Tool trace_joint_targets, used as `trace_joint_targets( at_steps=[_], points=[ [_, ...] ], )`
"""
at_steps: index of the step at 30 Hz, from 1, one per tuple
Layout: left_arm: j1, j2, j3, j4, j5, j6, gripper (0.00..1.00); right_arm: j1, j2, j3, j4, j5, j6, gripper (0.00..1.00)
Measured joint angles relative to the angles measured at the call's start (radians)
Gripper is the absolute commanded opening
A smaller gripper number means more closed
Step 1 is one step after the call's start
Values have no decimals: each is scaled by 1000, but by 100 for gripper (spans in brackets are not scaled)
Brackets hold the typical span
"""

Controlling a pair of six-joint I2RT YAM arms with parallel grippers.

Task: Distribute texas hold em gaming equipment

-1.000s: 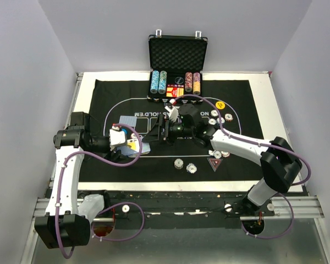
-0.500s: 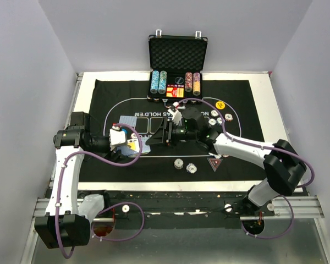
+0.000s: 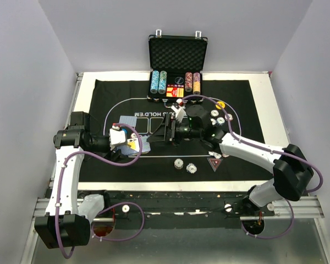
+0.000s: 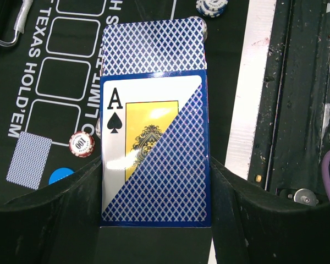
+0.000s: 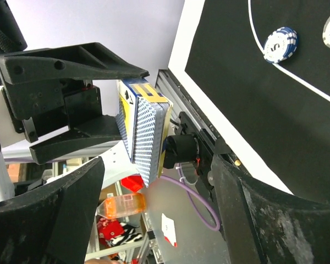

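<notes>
Top external view shows a dealing step. The left gripper [image 3: 130, 143] holds a card pack [image 3: 136, 146] above the mat [image 3: 236, 91], toward the left edge of the bench, and the right gripper [image 3: 165, 132] faces it from the middle.

In the left wrist view the left fingers [image 4: 71, 198] are clamped on the pack's 2 long sides. Blue-backed cards [image 4: 151, 47] stick out of its open end. In the right wrist view the right jaws stand apart, with the pack edge-on beyond them and not touched.

1 card [image 4: 28, 160] lies face down on the mat near a chip [image 4: 81, 144] and a blue button [image 4: 60, 176].

The likely next move is for the right gripper to advance and close on the exposed card ends only. It should then draw 1 card out without dragging the pack from the left grip.
</notes>
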Motion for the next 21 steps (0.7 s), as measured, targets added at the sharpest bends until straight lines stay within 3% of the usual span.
trace_joint_targets(
  at_steps=[8,21],
  points=[
    [0,1,0,0,0,-2,47,53,69,164,-146,48,-106,83],
    [0,3,0,-8,-5,-2,47,68,122,172,-218,63,-140,71]
  ],
)
